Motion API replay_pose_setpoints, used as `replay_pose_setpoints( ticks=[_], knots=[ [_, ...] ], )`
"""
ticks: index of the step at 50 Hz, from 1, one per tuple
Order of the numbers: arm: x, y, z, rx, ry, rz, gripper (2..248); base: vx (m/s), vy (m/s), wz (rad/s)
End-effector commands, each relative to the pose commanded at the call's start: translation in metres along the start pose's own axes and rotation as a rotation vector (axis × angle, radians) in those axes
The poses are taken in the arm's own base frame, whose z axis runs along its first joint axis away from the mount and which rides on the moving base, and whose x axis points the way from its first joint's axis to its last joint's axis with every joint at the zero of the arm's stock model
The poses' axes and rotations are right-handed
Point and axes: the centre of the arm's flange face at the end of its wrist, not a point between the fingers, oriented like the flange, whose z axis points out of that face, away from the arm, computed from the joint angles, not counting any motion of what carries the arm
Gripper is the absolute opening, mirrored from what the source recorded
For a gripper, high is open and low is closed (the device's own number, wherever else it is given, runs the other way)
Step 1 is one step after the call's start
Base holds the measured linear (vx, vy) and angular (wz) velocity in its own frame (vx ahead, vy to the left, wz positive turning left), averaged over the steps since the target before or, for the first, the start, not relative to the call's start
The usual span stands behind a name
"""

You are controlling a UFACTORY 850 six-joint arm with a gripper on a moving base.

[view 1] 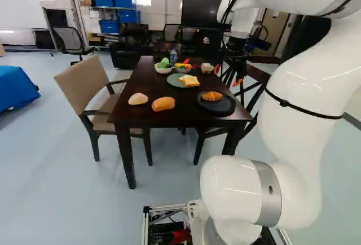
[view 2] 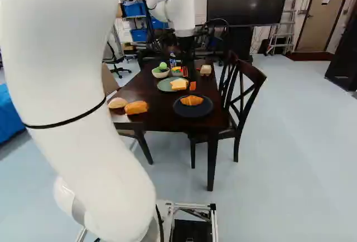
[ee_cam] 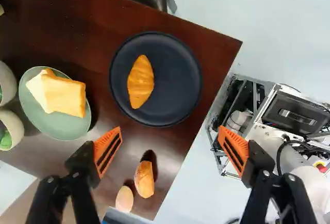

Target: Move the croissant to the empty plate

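My smooth white rounded arm (view 1: 299, 81): grey joint band (view 1: 268, 194), thin black strap (view 1: 307, 110). Slotted orange pads (ee_cam: 233, 149); behind them, black links (ee_cam: 82, 163), silver screws (ee_cam: 266, 173).

Operator: State the plate positions on the bench (view 1: 141, 81).

Technician: In the left base view, the near plate (view 1: 223, 109) sits at the bench's near right corner and carries the croissant (view 1: 212, 96). The far plate (view 1: 176, 82) lies behind it, offset left, and carries bread slices (view 1: 189, 81).

Operator: Remaining items?

Technician: The loaf (view 1: 163, 104) lies left of the near plate; the bun (view 1: 138, 99) lies left of the loaf. Two bowls (view 1: 163, 70) stand side by side behind the far plate, with the bottle (view 1: 173, 57) behind them.

Operator: Seating?

Technician: The armchair (view 1: 84, 84) stands left of the bench. In the right base view, the side chair (view 2: 252, 72) stands right of it.
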Motion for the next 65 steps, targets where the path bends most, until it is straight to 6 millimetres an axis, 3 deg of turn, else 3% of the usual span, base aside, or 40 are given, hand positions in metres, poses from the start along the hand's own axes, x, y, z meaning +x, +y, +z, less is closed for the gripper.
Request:
replay_pose_setpoints(
  ticks=[65],
  knots=[
    [0.0000, 0.0000, 0.0000, 0.000, 0.000, 0.000, 247, -0.152, 0.001, 0.010]
  ],
)
